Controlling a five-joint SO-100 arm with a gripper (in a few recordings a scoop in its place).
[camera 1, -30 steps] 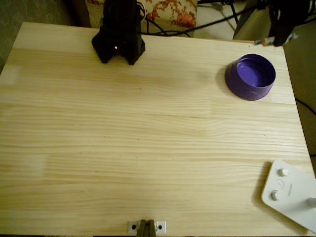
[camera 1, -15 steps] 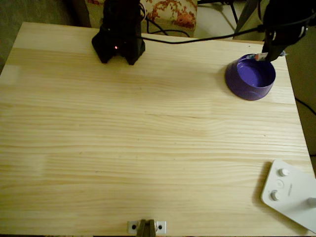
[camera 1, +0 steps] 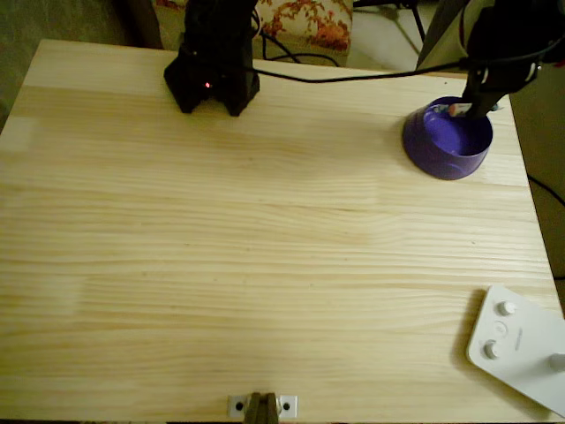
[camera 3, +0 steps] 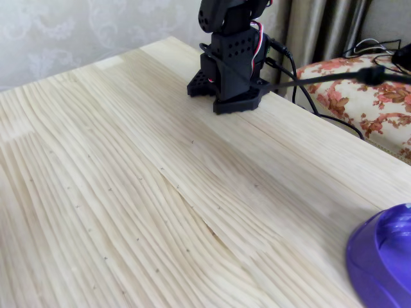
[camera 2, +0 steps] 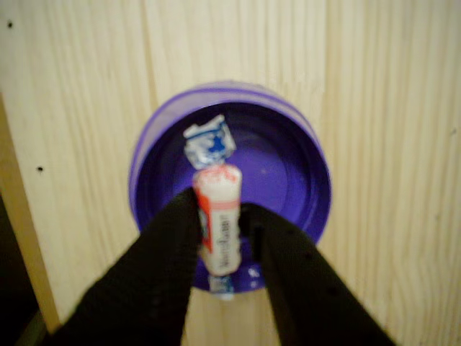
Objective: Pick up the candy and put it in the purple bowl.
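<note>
Nearest the wrist camera, at six o'clock of its view, the gripper (camera 2: 220,216) has its two black jaws closed to a narrow gap on the candy (camera 2: 217,225), pinching it across the white middle of the roll. Candy stands lengthwise between the jaws, long axis running six to twelve o'clock in that view. One twisted bluish end sticks out toward twelve, clear of the fingertips; the other pokes below the grip.

Beyond it, the purple bowl (camera 2: 302,137) lies open directly under the candy, its floor bare. Candy hangs over the bowl's inside, toward the six o'clock part of the rim in the wrist view; whether it touches the floor I cannot tell.

Overhead, the gripper (camera 1: 477,104) sits over the bowl (camera 1: 433,152) near that view's two o'clock corner of the table (camera 1: 265,265). White device with knobs (camera 1: 516,349) at five o'clock, well apart. Arm base (camera 1: 212,75) at eleven.

Handling, as judged: very light, firm core, slick crinkly wrapper. The mid-body hold looks right; the twisted ends would slip or tear. Should drop freely on release.
</note>
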